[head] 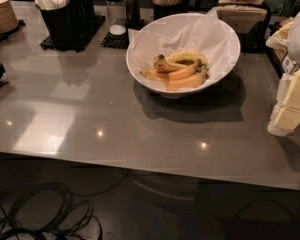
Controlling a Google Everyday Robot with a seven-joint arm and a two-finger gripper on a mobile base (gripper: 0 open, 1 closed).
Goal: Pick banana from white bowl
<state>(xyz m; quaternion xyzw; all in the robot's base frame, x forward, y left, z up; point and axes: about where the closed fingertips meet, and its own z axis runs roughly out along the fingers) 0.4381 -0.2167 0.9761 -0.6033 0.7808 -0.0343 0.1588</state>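
At the bench's [90,119] far left corner stood a stack of tan dishes [1,15], and just right of it, along the far edge, a black holder [57,24] packed with white-wrapped pieces. Further along that edge stood two shakers [121,3] on a dark mat. Right of the middle, nearer the far edge than the near one, sat the white bowl [230,46], lined with crumpled paper [190,34]. The banana [170,65] lay inside it toward the near side, dark-tipped, resting across flatter orange-toned bananas [182,80] and touching a curled yellow one [189,57]. At the right edge hung the gripper [289,115], well apart from the bowl and holding nothing visible; whether it was open or closed could not be told.
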